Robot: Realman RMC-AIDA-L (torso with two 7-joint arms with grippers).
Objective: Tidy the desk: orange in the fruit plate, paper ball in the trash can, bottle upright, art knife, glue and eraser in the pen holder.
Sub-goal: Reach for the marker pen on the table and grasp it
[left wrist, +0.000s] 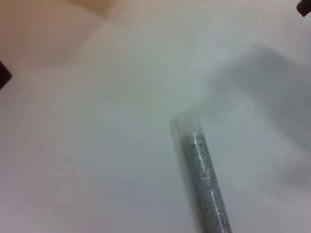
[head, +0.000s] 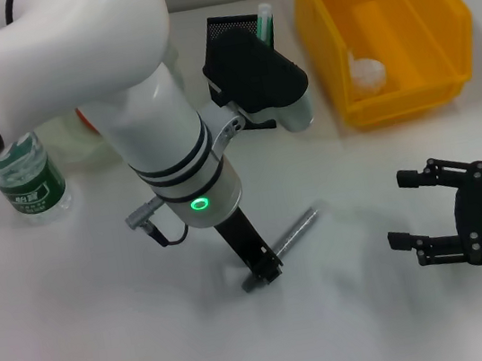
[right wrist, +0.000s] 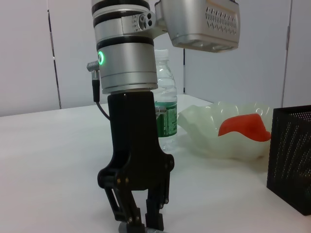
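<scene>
left jaws point(head: 264, 277) straddle glue point(head: 292, 233); trash can point(head: 437, 33) holds paper ball point(head: 367, 71).

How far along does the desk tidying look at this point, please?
Done: bottle upright, orange in the fruit plate, paper ball in the yellow bin. In hand: left gripper down at the glue stick. Right gripper waits, open. The eraser isn't visible.

Bottle point(head: 27, 182) stands upright at far left of surface point(head: 94, 348), plate point(right wrist: 221, 133) just behind it. Pen holder point(head: 232, 32) at back centre, w/ bin point(head: 382, 32) to its right. Glue stick point(head: 296, 229) lies in the middle.
</scene>
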